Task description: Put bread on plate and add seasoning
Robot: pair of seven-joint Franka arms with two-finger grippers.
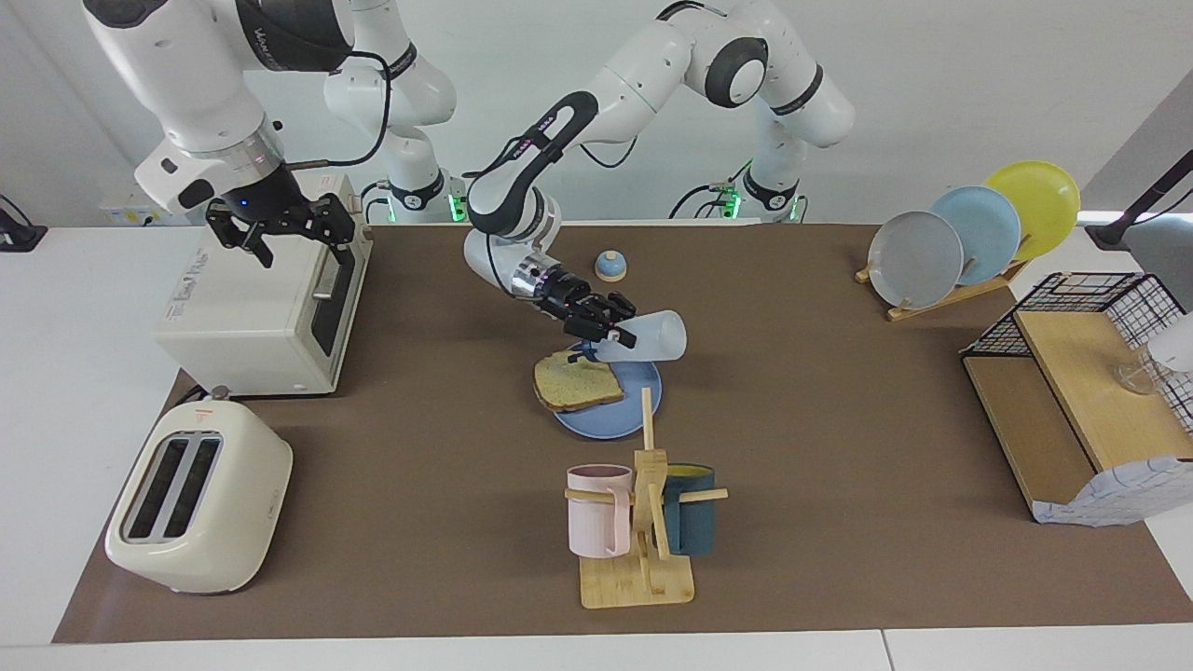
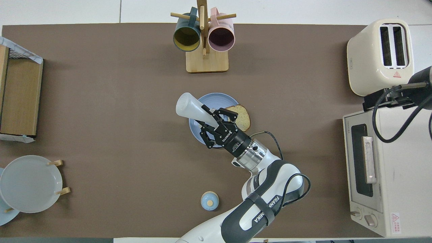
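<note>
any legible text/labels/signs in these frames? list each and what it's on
"FRANKA EMIKA" in part: only "MIKA" shows, on the left arm's dark band.
"ROBOTIQ", small and only just readable: left gripper body.
Red warning triangle, wording below it too small to read: toaster.
Red warning sticker, unreadable: toaster oven.
Brand print, blurred: the oven's top.
White lettering, blurred: right arm's dark joint.

White arms with dark grey joint bands, silver wrist rings, looping black cables and FRANKA lettering.
</note>
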